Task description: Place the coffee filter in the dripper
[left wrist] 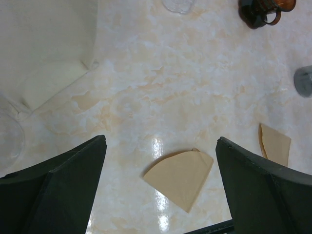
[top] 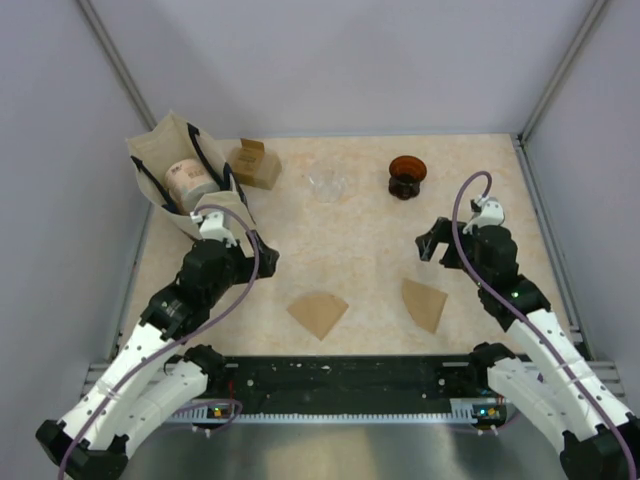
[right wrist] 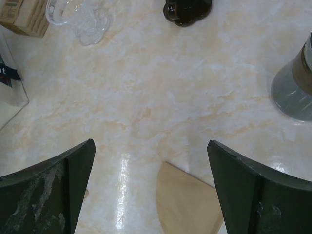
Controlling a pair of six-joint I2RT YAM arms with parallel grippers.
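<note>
So, nothing's started yet: left coffee filter [top: 318, 313] and right coffee filter [top: 424, 303] lie flat up front, left gripper [top: 262, 257] and right gripper [top: 432, 240] hang wide open and empty just beyond, clear dripper [top: 328, 185] and brown dripper [top: 407, 176] sit unfilled at the back.

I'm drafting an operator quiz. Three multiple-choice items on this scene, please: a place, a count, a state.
1. The amber dripper stands: A. far side, right of centre; B. near edge; C. far left corner.
2. Paper filters on the table: A. one; B. two; C. four.
3. The left gripper is: A. open; B. shut on a filter; C. shut, empty.
Key: A, the top view shows it far back, right of centre; B, two lie apart near the front; A, its fingers stand wide apart.
</note>
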